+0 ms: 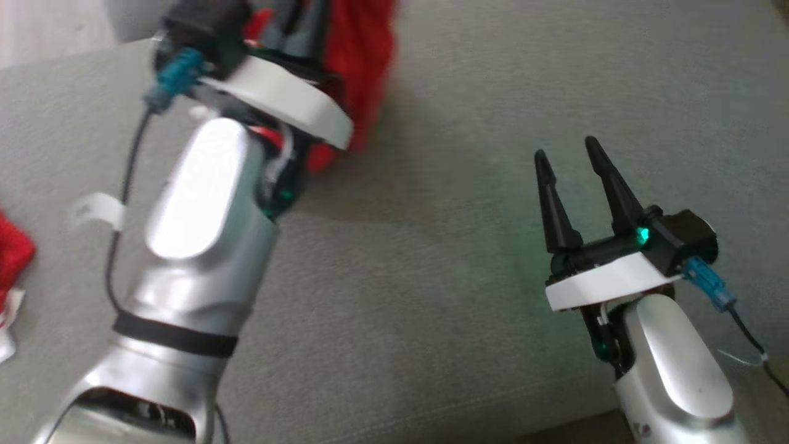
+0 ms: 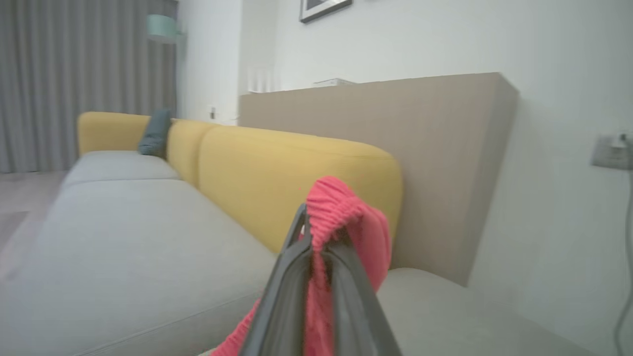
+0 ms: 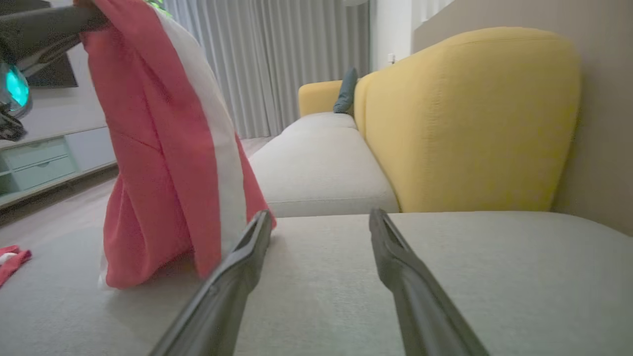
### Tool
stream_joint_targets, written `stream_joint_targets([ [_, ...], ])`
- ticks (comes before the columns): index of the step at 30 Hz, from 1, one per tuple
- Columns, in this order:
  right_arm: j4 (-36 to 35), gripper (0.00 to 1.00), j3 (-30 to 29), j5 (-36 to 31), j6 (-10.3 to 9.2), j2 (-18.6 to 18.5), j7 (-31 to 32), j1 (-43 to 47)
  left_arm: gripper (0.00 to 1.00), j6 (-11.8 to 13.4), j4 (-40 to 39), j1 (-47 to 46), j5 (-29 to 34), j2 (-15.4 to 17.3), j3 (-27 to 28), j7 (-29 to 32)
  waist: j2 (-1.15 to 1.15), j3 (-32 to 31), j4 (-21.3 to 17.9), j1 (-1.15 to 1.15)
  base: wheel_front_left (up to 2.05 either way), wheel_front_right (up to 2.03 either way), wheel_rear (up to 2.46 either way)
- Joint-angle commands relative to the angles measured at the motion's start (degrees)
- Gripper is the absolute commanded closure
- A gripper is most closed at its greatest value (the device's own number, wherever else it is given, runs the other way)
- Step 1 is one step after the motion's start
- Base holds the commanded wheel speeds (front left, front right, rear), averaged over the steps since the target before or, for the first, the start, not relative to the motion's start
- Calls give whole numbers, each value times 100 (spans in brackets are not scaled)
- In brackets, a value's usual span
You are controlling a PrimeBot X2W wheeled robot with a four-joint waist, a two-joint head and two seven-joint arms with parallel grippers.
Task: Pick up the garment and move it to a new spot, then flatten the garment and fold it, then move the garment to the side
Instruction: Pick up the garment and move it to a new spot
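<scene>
The garment [image 1: 360, 74] is red cloth with a white stripe, hanging in a bunch with its lower end touching the grey sofa seat [image 1: 431, 259]. My left gripper [image 2: 312, 236] is shut on its ribbed upper edge [image 2: 336, 207], lifted above the cushion. In the right wrist view the garment [image 3: 163, 163] hangs at the left from the left gripper's fingers [image 3: 44, 20]. My right gripper [image 1: 570, 157] stands open low over the seat to the right of the garment, with nothing between its fingers [image 3: 247, 247].
The yellow sofa backrest [image 3: 470, 123] runs along the far side, with a beige panel [image 2: 420, 148] behind it. Another red cloth piece [image 1: 12, 253] lies at the seat's left edge. A dark cushion [image 2: 154, 131] leans at the far end of the sofa.
</scene>
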Motion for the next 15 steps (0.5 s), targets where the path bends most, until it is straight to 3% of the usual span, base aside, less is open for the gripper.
stream_joint_targets([
  [1, -211, 0, 57, 25, 43, 82, -36, -34, 100, 190, -277, -92, -214, 138, -72, -30, 0, -17, -204, 0, 0, 0, 0],
  [7, -220, 0, -95, 17, 43, 82, -36, 16, 100, 681, -270, 480, -347, 137, -80, -30, 0, 47, -37, 0, 0, 0, 0],
  [15, -125, 0, -146, -69, 43, 83, -36, 123, 100, 793, -298, 1851, 91, 162, 770, -30, 0, -49, 429, 0, 0, 0, 0],
])
